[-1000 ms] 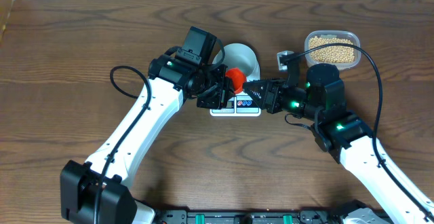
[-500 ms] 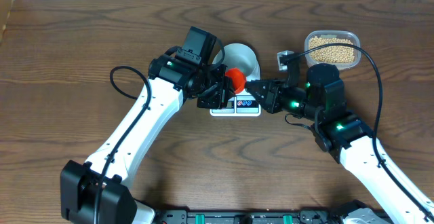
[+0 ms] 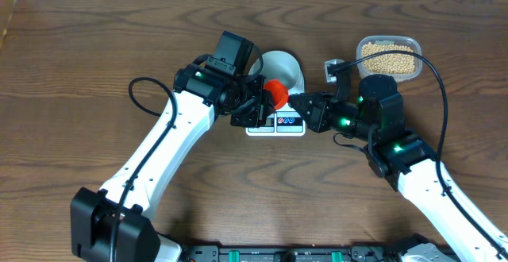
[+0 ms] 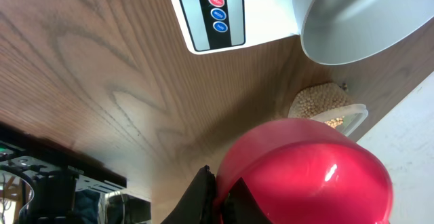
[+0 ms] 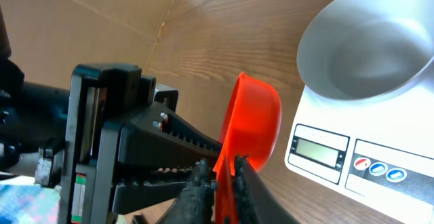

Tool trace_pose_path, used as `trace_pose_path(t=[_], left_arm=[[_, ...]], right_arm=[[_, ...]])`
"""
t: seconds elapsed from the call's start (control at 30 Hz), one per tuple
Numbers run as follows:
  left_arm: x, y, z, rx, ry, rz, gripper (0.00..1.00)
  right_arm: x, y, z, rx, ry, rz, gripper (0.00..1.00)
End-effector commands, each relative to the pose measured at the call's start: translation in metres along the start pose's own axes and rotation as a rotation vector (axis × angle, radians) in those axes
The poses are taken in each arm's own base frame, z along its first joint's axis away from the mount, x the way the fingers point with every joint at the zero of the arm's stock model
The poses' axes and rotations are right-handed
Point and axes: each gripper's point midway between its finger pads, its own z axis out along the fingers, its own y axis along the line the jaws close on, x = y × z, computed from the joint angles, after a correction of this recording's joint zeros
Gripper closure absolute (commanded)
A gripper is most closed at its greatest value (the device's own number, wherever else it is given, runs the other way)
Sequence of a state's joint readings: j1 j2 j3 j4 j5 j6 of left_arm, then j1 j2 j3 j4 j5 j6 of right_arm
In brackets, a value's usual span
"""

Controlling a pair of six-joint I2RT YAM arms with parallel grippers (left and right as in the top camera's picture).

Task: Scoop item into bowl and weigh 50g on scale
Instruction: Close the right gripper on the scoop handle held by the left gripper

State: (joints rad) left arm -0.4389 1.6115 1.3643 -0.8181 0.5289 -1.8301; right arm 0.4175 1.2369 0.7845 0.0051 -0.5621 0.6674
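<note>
A red scoop [image 3: 275, 92] hangs over the front of the white scale [image 3: 278, 124], between my two grippers. My left gripper [image 3: 258, 107] is shut on it from the left; in the left wrist view its fingertips [image 4: 211, 195] pinch the scoop [image 4: 305, 173] at its edge. My right gripper [image 3: 294, 102] is nearly shut on the scoop's handle [image 5: 224, 183] from the right, with the cup [image 5: 254, 125] standing on edge. The white bowl [image 3: 284, 70] sits on the scale and looks empty [image 5: 369, 44]. The tan beans [image 3: 388, 57] fill a clear tub at the back right.
A small grey part of my right gripper shows just left of the bean tub [image 4: 324, 106]. The scale's display and buttons [image 5: 352, 157] face the front. Both arms crowd the table's middle [image 3: 262, 183]. A black cable [image 3: 136, 95] loops left of the left arm.
My right gripper nearly closed its jaws onto the scoop's handle. The left gripper kept still, shut on the scoop.
</note>
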Motion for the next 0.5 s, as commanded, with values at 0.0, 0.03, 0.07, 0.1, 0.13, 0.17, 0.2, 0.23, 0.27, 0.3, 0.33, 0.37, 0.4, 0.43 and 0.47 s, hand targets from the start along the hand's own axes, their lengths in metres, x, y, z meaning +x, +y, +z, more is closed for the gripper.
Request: trace_pose_path(t=[0.0,0.03,0.07,0.1,0.13,0.17,0.2,0.23,0.27,0.3,0.33,0.37,0.4,0.43,0.47], left_arm=[[0.0031,-0.0008,-0.0055,0.013,0.005,-0.001,0.93],[0.0026,-0.001,-0.0056,0.015,0.002,-0.001,0.93],[0.0009,-0.0015,-0.0056,0.018,-0.008,-0.001,0.93],[-0.0017,-0.0021,-0.0056,0.021,-0.022,-0.002,0.93],[-0.0038,-0.0023,-0.0057,0.024,-0.035,-0.003,0.92],[-0.0051,-0.0026,-0.0057,0.026,-0.042,-0.004,0.93],[-0.0052,-0.0027,-0.0057,0.026,-0.043,-0.004,0.92],[-0.0052,-0.0028,-0.0058,0.027,-0.042,-0.004,0.93],[-0.0051,-0.0028,-0.0058,0.026,-0.042,-0.004,0.93],[-0.0051,-0.0028,-0.0058,0.026,-0.042,-0.003,0.93],[-0.0052,-0.0028,-0.0057,0.026,-0.043,-0.003,0.93],[-0.0054,-0.0027,-0.0057,0.026,-0.043,-0.004,0.93],[-0.0056,-0.0028,-0.0058,0.027,-0.045,-0.004,0.93],[-0.0056,-0.0028,-0.0058,0.027,-0.045,-0.004,0.93],[-0.0055,-0.0029,-0.0058,0.027,-0.045,-0.003,0.93]], right_arm=[[-0.0042,0.0073,0.0003,-0.012,-0.008,-0.023,0.76],[-0.0042,0.0073,0.0003,-0.012,-0.008,-0.023,0.73],[-0.0042,0.0073,0.0003,-0.012,-0.008,-0.023,0.7],[-0.0042,0.0073,0.0003,-0.012,-0.008,-0.023,0.69],[-0.0042,0.0073,0.0003,-0.012,-0.008,-0.023,0.69],[-0.0043,0.0073,0.0003,-0.012,-0.008,-0.023,0.69],[-0.0043,0.0072,0.0003,-0.011,-0.009,-0.023,0.69],[-0.0046,0.0069,0.0003,-0.009,-0.01,-0.023,0.69],[-0.0046,0.0068,0.0003,-0.009,-0.011,-0.023,0.69],[-0.0047,0.0068,0.0003,-0.009,-0.011,-0.023,0.7],[-0.0047,0.0068,0.0003,-0.009,-0.011,-0.023,0.73],[-0.0048,0.0066,0.0003,-0.008,-0.011,-0.023,0.79],[-0.0049,0.0065,0.0003,-0.007,-0.012,-0.023,0.84],[-0.0049,0.0065,0.0003,-0.007,-0.012,-0.023,0.87],[-0.0049,0.0065,0.0003,-0.007,-0.012,-0.023,0.9]])
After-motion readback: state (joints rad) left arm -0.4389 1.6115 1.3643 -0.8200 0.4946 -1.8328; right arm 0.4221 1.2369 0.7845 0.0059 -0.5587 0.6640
